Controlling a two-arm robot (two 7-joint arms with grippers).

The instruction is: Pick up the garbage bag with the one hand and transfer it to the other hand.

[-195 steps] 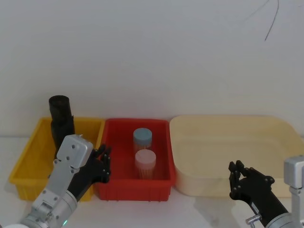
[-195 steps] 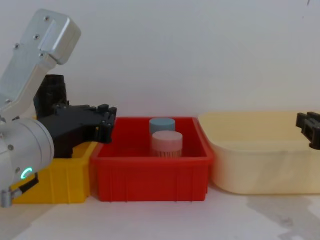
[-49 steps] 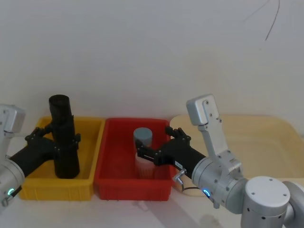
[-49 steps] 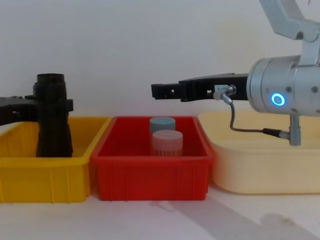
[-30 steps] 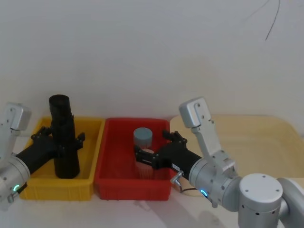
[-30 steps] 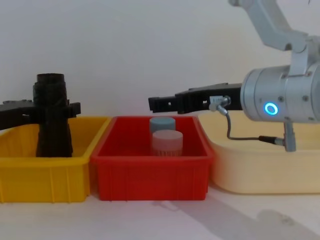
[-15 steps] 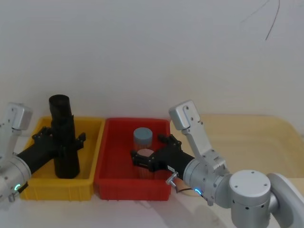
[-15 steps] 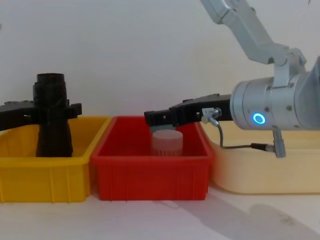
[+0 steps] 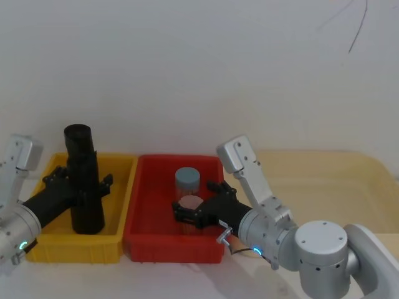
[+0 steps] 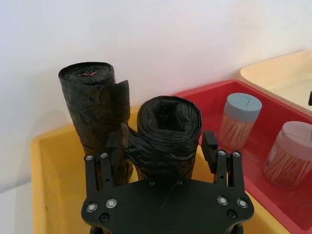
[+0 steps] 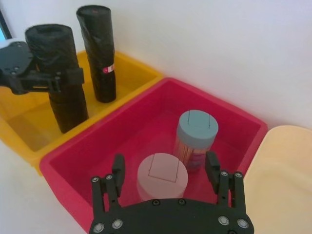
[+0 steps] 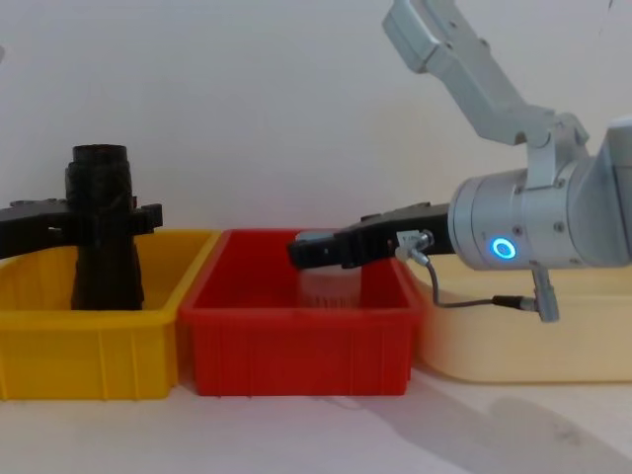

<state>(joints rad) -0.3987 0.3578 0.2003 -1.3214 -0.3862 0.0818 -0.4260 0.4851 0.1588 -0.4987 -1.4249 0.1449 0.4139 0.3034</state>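
Observation:
The garbage bag, a tall black crinkly roll, stands upright in the yellow bin. My left gripper, on the green-ringed arm, is open with a finger close on each side of the bag. Behind it stands a slimmer black roll with a small red mark. My right gripper, on the blue-ringed arm, hangs open low over the red bin, its fingers astride the pink-lidded jar. From the side, that right gripper sits at the red bin's rim height.
The red bin also holds a blue-lidded jar behind the pink one. A large cream tub stands to the right of the red bin. All three containers sit side by side against a white wall.
My right gripper has moved left and down, from above the red bin to rim height over the pink-lidded jar. The left gripper stays around the bag, which has not moved.

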